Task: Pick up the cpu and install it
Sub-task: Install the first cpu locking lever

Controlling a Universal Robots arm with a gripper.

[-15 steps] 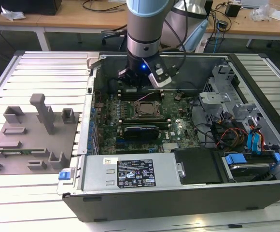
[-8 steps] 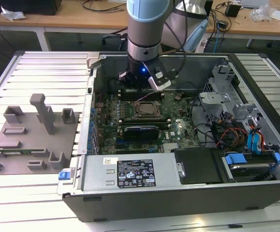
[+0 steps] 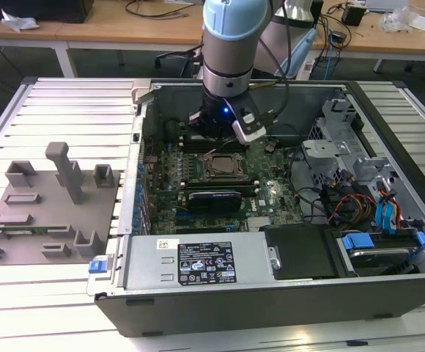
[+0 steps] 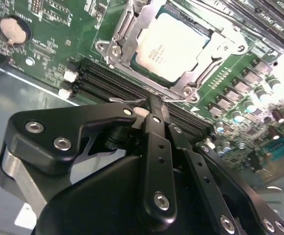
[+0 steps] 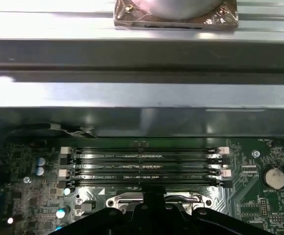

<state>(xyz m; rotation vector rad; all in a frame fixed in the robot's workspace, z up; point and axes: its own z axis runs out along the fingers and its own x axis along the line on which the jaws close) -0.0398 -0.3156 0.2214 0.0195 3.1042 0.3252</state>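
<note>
**A:** Where is the cpu?

**B:** The cpu [image 4: 174, 46] lies flat in the socket [image 4: 116, 35] on the board, silvery face up, with the socket's metal frame around it. It's square, so it has no long side to speak of.

**A:** And the claw?

**B:** The claw [image 4: 152, 104] hangs over the socket's edge, on the side where a row of memory slots [image 4: 107, 81] runs along the socket. The cpu is just beyond its tips, toward the socket's middle. The jaws look closed on each other, with nothing between them.

**A:** Anything in the way?

**B:** A thin wire lever [image 4: 127, 100] runs along that same edge of the socket, right by the tips. I can't tell whether they touch it. A round battery [image 4: 15, 30] sits well away from the socket. In the exterior view the arm [image 3: 231, 44] stands over the socket inside the open case [image 3: 271, 301]. A grey tray of blocks [image 3: 51, 213] lies outside the case, far from the socket.
</note>
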